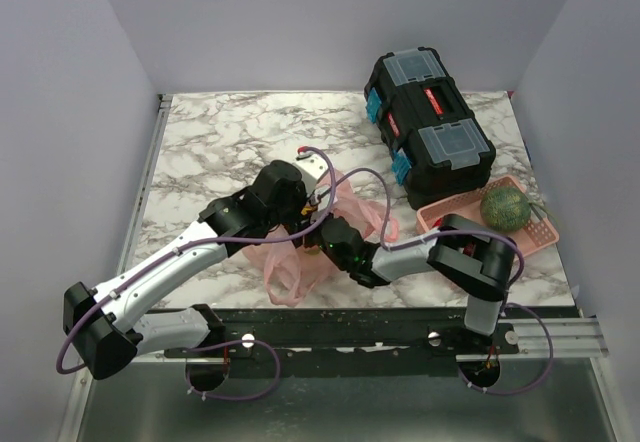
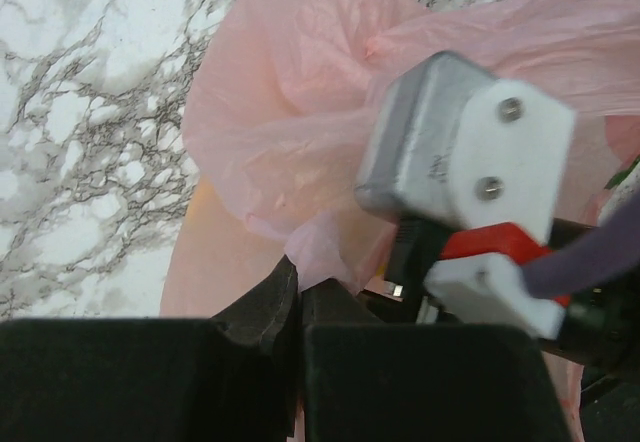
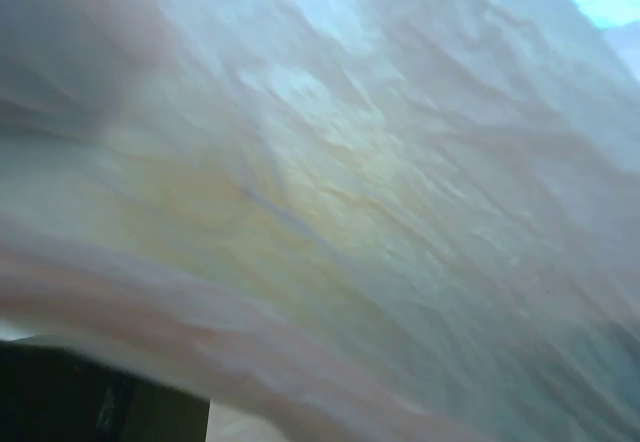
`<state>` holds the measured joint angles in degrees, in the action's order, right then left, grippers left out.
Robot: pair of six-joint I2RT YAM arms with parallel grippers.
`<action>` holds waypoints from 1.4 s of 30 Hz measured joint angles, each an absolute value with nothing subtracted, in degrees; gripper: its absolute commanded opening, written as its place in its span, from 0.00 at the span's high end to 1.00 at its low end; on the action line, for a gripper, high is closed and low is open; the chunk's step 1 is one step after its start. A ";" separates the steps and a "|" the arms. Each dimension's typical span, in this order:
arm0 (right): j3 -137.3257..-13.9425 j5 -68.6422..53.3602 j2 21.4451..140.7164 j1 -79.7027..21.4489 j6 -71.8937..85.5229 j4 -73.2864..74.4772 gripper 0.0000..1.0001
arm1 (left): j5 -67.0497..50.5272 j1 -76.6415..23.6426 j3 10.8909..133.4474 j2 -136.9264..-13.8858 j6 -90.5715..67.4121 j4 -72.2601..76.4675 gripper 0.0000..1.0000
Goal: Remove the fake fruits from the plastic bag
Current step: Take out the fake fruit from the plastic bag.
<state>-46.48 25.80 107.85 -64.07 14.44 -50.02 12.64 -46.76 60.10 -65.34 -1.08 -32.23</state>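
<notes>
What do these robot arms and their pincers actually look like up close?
The left arm and the right arm both have silvery-white segments linked by chunky black joints, with a purple cable looping along each. The left gripper has two flat black fingers. Near its tip the right arm carries a grey housing with a white plate, two screws and a red part.

We see the pink plastic bag [image 1: 280, 262] crumpled on the marble table [image 1: 220, 142], close to its near edge. Our left arm [image 1: 180, 252] reaches in from the near left and our right arm [image 1: 400, 257] from the near right, and their wrists meet over the bag. At the far right stands a black toolbox [image 1: 430, 122]. Nearer, a pink basket [image 1: 535, 234] holds a green netted melon [image 1: 504, 205].
</notes>
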 measured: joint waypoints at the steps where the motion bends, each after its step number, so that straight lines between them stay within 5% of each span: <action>1: -45.89 25.80 106.54 -64.07 14.46 -50.04 0.82 | 13.04 -46.76 60.10 -65.34 -1.15 -32.25 1.00; 27: -40.14 13.87 68.31 -64.10 20.51 -19.94 0.99 | 18.92 -42.98 60.12 -64.42 -4.40 -30.63 1.00; 42: -40.82 37.85 47.64 -64.10 21.74 -3.40 0.99 | 18.92 -42.70 60.31 -64.55 -4.49 -31.20 1.00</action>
